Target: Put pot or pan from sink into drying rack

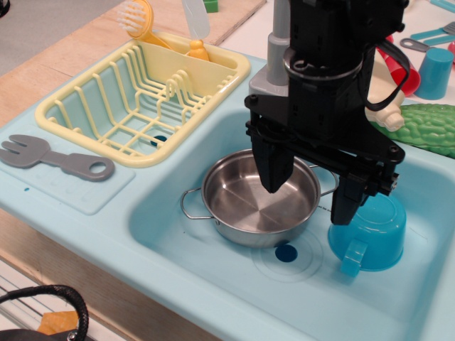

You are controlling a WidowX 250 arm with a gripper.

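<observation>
A shallow shiny steel pot (245, 206) with two wire loop handles sits upright in the light blue sink (213, 284), near its middle. My black gripper (311, 193) hangs over the pot's right rim with its jaws open: the left finger (274, 170) is above the pot's inside, the right finger (348, 202) is outside the rim, next to a blue cup (370, 234). It holds nothing. The pale yellow drying rack (142, 99) stands to the left of the sink, with nothing on its ribs.
A grey toy fork (57, 160) lies on the counter left of the sink. A yellow brush (138, 21) and small yellow bottle (197, 50) sit at the rack's back. The grey faucet (277, 50) is behind my gripper. Toys and a green object (426, 128) are at the right.
</observation>
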